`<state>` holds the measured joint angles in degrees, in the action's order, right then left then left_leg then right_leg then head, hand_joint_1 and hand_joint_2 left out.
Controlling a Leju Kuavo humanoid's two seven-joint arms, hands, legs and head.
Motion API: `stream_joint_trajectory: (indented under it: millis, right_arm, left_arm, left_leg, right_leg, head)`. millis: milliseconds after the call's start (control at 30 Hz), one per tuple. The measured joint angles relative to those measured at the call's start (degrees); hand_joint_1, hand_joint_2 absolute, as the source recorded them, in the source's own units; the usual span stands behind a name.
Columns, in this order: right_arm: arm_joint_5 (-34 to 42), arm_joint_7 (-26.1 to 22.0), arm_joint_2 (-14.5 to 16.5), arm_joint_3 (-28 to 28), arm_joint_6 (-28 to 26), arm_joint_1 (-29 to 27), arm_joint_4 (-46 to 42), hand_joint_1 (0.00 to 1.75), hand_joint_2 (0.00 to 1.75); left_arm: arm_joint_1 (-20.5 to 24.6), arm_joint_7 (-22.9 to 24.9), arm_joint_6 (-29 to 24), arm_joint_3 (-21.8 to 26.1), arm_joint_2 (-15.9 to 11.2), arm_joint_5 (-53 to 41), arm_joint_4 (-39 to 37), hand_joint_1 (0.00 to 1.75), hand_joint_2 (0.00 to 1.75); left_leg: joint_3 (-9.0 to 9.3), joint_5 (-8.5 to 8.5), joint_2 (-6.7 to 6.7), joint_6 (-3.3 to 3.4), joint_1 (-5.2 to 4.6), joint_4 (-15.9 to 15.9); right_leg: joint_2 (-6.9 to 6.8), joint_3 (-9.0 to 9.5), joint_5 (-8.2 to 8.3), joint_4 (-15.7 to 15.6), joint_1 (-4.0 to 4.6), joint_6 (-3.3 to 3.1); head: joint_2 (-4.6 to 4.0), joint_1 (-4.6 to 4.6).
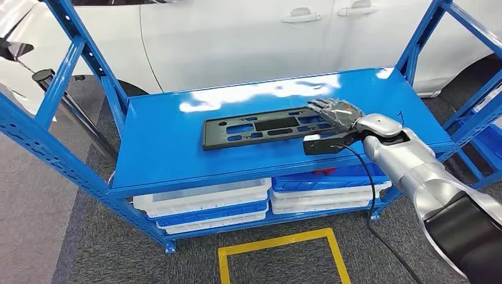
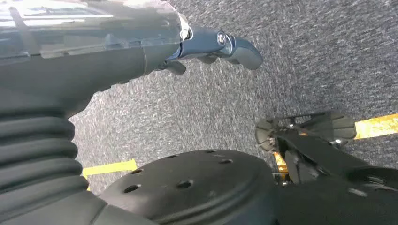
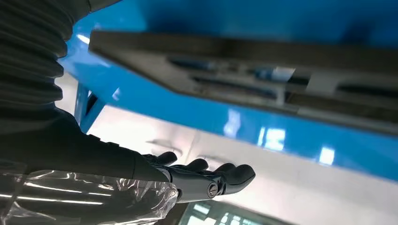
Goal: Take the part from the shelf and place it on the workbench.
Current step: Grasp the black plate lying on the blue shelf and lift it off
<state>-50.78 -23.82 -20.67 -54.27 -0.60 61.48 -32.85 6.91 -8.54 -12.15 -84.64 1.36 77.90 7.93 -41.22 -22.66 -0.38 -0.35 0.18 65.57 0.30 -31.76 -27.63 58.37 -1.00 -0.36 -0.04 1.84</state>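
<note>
Part (image 1: 266,126) is laid flat on the blue shelf (image 1: 160,148), ungrasped, with the right robot hand (image 1: 334,112) held fingers-apart and empty over its end, presumably for pickup; left robot hand (image 2: 206,49) is hung empty, fingers apart, over the floor.

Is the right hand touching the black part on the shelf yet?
Cannot tell. In the head view the right hand overlaps the black part's end, hiding any gap. In the right wrist view its fingers appear apart from the part, but depth is unclear.
</note>
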Motion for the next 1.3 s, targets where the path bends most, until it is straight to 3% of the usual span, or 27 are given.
stream_joint_trajectory:
  millis: [67, 133, 267, 333, 400, 433, 467, 533, 600, 733, 767, 800, 900, 933, 967, 1000, 1067, 1133, 1233, 1300]
  right_arm:
    - [0.07, 0.00, -0.24, -0.54, 0.26, -0.33, -0.40, 0.00, 1.75]
    - [0.32, -0.06, -0.74, -1.74, 0.84, -1.03, -1.07, 0.00, 1.75]
    - [1.69, -0.30, -1.29, -4.04, 1.69, -1.76, -1.97, 0.00, 1.75]
    - [2.65, -0.04, -1.36, -5.35, 1.51, -1.63, -2.03, 0.00, 1.75]
    - [3.25, 0.74, -1.35, -6.54, 0.71, -2.11, -1.99, 0.00, 1.75]
    - [3.42, 1.27, -1.33, -6.94, 0.11, -2.55, -1.96, 0.00, 1.75]
    - [3.52, 1.85, -1.29, -7.27, -0.61, -2.96, -1.92, 0.00, 1.75]
    - [3.60, 2.98, -1.08, -7.77, -2.01, -3.41, -1.75, 0.00, 1.75]
    - [3.58, 3.86, -0.56, -8.28, -3.07, -3.49, -1.33, 0.00, 1.75]
    - [3.49, 5.79, 1.02, -9.00, -4.69, -2.93, -0.42, 0.00, 1.75]
    - [3.47, 6.71, 1.47, -9.11, -5.54, -2.59, -0.22, 0.00, 1.75]
    - [3.45, 7.65, 1.90, -9.19, -6.60, -2.22, 0.01, 0.00, 1.75]
    - [3.43, 9.64, 3.02, -9.24, -9.65, -1.21, 0.71, 0.00, 1.75]
    - [3.45, 9.98, 3.31, -9.24, -10.23, -0.89, 0.94, 0.00, 1.75]
    - [3.50, 10.16, 3.63, -9.23, -10.53, -0.46, 1.16, 0.00, 1.75]
    - [3.55, 10.27, 3.94, -9.22, -10.66, 0.09, 1.35, 0.00, 1.75]
    - [3.67, 10.34, 4.54, -9.12, -10.62, 1.48, 1.67, 0.00, 1.75]
    - [3.75, 10.18, 4.92, -9.02, -10.17, 2.63, 1.98, 0.00, 1.75]
    - [3.79, 9.52, 5.92, -9.01, -8.54, 3.70, 2.48, 0.00, 1.75]
    - [3.76, 9.29, 6.90, -9.07, -7.68, 4.47, 2.86, 0.00, 1.75]
  left_arm:
    - [0.14, 0.00, 0.00, -0.07, -0.07, -0.03, -0.01, 0.00, 0.00]
    - [0.35, -0.03, 0.00, -0.28, -0.16, -0.05, -0.02, 0.00, 0.00]
    - [0.40, -0.24, 0.00, -0.71, -0.11, -0.04, -0.01, 0.00, 0.00]
    - [0.52, -0.39, 0.02, -0.85, -0.04, 0.00, 0.00, 0.00, 0.00]
    - [0.58, -0.43, 0.09, -0.91, -0.01, 0.04, 0.00, 0.00, 0.00]
    - [0.53, -0.42, 0.14, -0.94, 0.01, 0.08, 0.00, 0.00, 0.00]
    - [0.47, -0.42, 0.16, -0.96, 0.06, 0.13, 0.00, 0.00, 0.00]
    - [0.38, -0.39, 0.17, -1.00, 0.17, 0.28, 0.00, 0.00, 0.00]
    - [0.42, -0.33, 0.16, -1.02, 0.22, 0.39, 0.00, 0.00, 0.00]
    - [0.36, -0.19, 0.05, -1.06, 0.27, 0.54, 0.00, 0.00, 0.00]
    - [0.37, -0.25, 0.01, -1.06, 0.30, 0.59, 0.00, 0.00, 0.00]
    - [0.38, -0.32, -0.02, -1.06, 0.32, 0.68, 0.00, 0.00, 0.00]
    - [0.29, -0.46, -0.02, -1.07, 0.46, 0.91, 0.00, 0.00, 0.00]
    - [0.24, -0.48, -0.01, -1.07, 0.52, 0.95, 0.00, 0.00, 0.00]
    - [0.21, -0.49, -0.01, -1.08, 0.58, 0.99, 0.00, 0.00, 0.00]
    - [0.21, -0.49, -0.01, -1.08, 0.62, 1.01, 0.00, 0.00, 0.00]
    - [0.31, -0.49, -0.02, -1.07, 0.63, 1.05, 0.00, 0.00, 0.00]
    - [0.40, -0.50, -0.02, -1.08, 0.62, 1.09, 0.00, 0.00, 0.00]
    - [0.31, -0.50, -0.02, -1.10, 0.69, 1.24, 0.01, 0.00, 0.00]
    - [0.38, -0.54, -0.11, -1.09, 0.81, 1.41, 0.02, 0.00, 0.00]
  left_leg:
    - [1.96, 0.33, 0.02, 0.46, -0.16, -3.46]
    - [4.07, 0.52, -0.01, 1.06, -0.48, -7.03]
    - [5.09, 0.73, -0.03, 1.85, -0.25, -8.53]
    - [5.61, 0.90, 0.03, 2.21, -0.11, -9.22]
    - [5.67, 0.77, 0.02, 2.39, -0.11, -9.17]
    - [5.68, 0.65, -0.02, 2.37, -0.08, -9.05]
    - [5.68, 0.50, -0.09, 2.28, -0.03, -8.85]
    - [5.63, 0.04, -0.24, 1.82, 0.09, -8.14]
    - [5.31, -0.48, -0.36, 1.15, -0.04, -7.26]
    - [5.14, -0.82, -0.34, -0.06, 0.06, -6.77]
    - [4.75, -1.54, -0.26, -0.39, 0.15, -5.84]
    - [3.89, -2.85, -0.18, -0.69, 0.23, -3.85]
    - [-0.75, -8.01, -0.02, -1.25, 0.44, 6.80]
    - [-1.74, -8.58, -0.01, -1.26, 0.46, 9.06]
    - [-1.66, -8.01, -0.01, -1.12, 0.45, 9.08]
    - [-0.57, -6.56, -0.01, -0.85, 0.40, 6.98]
    - [3.45, -3.11, 0.01, 0.21, 0.10, -0.88]
    - [6.02, -1.82, 0.05, 0.99, -0.32, -6.03]
    - [6.54, -1.64, 0.09, 1.31, -0.39, -7.38]
    - [7.00, -1.08, 0.21, 1.72, -0.11, -8.49]
  right_leg:
    - [0.01, 0.06, -0.13, -0.02, 0.07, 0.19]
    - [0.00, 0.12, -0.32, -0.10, 0.05, 0.78]
    - [-0.07, 0.00, -1.33, 0.69, -0.01, 2.03]
    - [-0.09, -2.57, -4.10, 6.06, -0.12, 2.31]
    - [-0.09, -6.59, -6.63, 13.20, -0.24, 2.56]
    - [-0.11, -7.81, -6.52, 14.85, -0.33, 2.71]
    - [-0.13, -7.94, -5.24, 14.20, -0.46, 2.84]
    - [-0.19, -5.45, -0.98, 7.53, -0.78, 3.04]
    - [-0.10, -3.11, 1.40, 1.94, -0.72, 2.75]
    - [0.16, -2.82, 1.74, 0.95, -0.35, 1.11]
    - [0.10, -2.79, 1.84, 0.88, -0.39, 0.72]
    - [0.01, -2.78, 1.93, 0.79, -0.46, 0.39]
    - [-0.20, -2.84, 1.96, 0.80, -0.23, -0.06]
    - [-0.23, -2.85, 1.95, 0.80, -0.13, -0.10]
    - [-0.21, -2.83, 1.94, 0.81, -0.03, -0.12]
    - [-0.17, -2.80, 1.94, 0.82, 0.07, -0.13]
    - [-0.09, -2.70, 1.90, 0.80, 0.27, -0.06]
    - [-0.11, -2.72, 1.90, 0.76, 0.32, 0.34]
    - [-0.18, -2.74, 1.97, 0.51, 0.18, 1.31]
    - [-0.22, -3.54, 0.67, 2.26, 0.24, 1.77]
  head:
    - [0.00, 0.00]
    - [0.00, 0.00]
    - [0.00, -0.01]
    - [0.00, -0.01]
    - [0.00, 0.00]
    - [0.00, 0.00]
    - [0.00, 0.00]
    - [0.00, 0.00]
    - [0.00, -0.01]
    - [0.00, 0.00]
    - [0.00, 0.00]
    - [0.00, 0.00]
    - [0.00, 0.00]
    - [0.00, 0.00]
    - [0.00, 0.00]
    - [0.00, 0.00]
    - [0.00, 0.00]
    - [0.00, 0.00]
    - [0.00, 0.00]
    - [0.00, 0.00]
